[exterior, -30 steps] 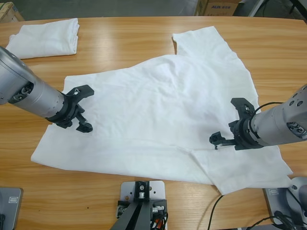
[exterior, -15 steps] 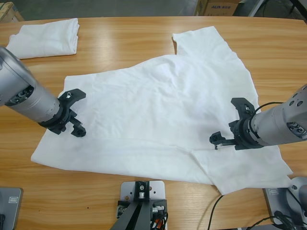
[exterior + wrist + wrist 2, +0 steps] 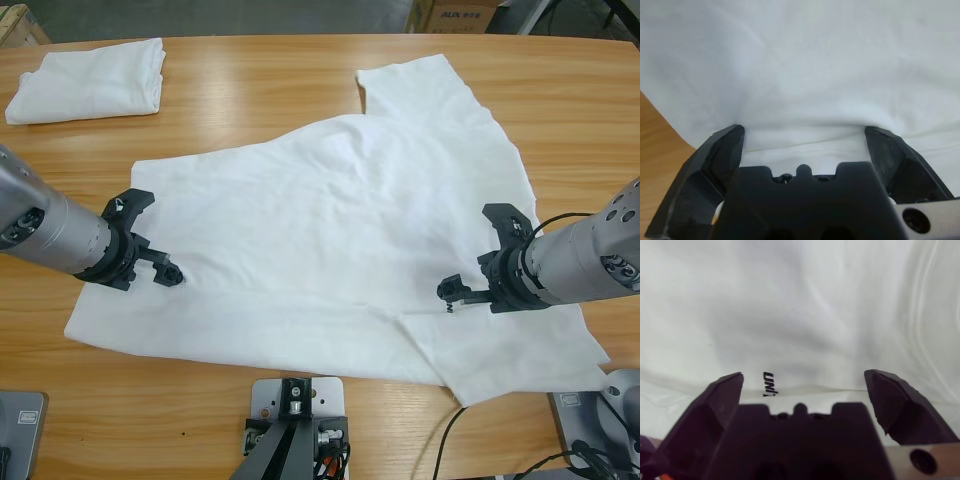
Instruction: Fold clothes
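Left gripper (image 3: 148,237), at 9 o'clock on the table: jaws spread wide, nothing between them. It sits at the left edge of the spread T-shirt (image 3: 330,240); the left wrist view shows white cloth filling the gap ahead of the jaws and a strip of bare wood to one side. Whether the lower jaw is touching the cloth I cannot tell.

Right gripper (image 3: 478,252), at 4 o'clock: jaws also spread wide, empty, over the shirt's right part. In the right wrist view a small dark printed mark (image 3: 770,384) lies on the cloth just ahead of the gripper body, with a folded hem or seam line running beside it.

Progress, as judged from the layout: one folded T-shirt (image 3: 90,78) lies at 10 o'clock near the far left corner of the table (image 3: 250,85), well apart from the arms, a tidy flat rectangle — that one appears done. The spread shirt is not yet folded. Neither gripper has a hold, so the first fold on it remains, then the rest of its folds.

Spread shirt: plain white, thin, lying flat across the table's middle from 8 to 1 o'clock, skewed to the table edges. One sleeve reaches toward 1 o'clock; a flap lies doubled over near 5 o'clock. Shallow wrinkles run through the body.
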You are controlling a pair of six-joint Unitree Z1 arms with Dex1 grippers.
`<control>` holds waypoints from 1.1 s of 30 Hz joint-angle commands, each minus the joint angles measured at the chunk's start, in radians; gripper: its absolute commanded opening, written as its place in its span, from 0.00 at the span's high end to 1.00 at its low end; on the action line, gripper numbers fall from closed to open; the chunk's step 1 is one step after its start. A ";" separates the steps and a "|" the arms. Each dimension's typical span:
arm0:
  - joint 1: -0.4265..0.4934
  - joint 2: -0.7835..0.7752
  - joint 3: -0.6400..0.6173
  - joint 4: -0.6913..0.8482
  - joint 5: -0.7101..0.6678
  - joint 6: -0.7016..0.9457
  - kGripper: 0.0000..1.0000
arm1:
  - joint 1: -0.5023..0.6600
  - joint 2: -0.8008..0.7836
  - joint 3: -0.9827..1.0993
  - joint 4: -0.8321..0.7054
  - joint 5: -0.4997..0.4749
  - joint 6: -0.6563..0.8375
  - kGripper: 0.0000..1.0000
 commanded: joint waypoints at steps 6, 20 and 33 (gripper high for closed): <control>-0.038 -0.002 0.048 0.077 0.039 -0.052 0.08 | 0.014 -0.043 0.028 0.001 -0.023 0.012 0.00; 0.430 -0.267 -0.140 0.108 -0.110 0.062 0.08 | -0.580 -0.045 -0.672 0.450 0.209 -0.667 0.00; 0.735 0.165 -0.250 0.039 -0.472 0.241 0.09 | -0.690 0.295 -1.103 0.685 0.288 -0.836 0.02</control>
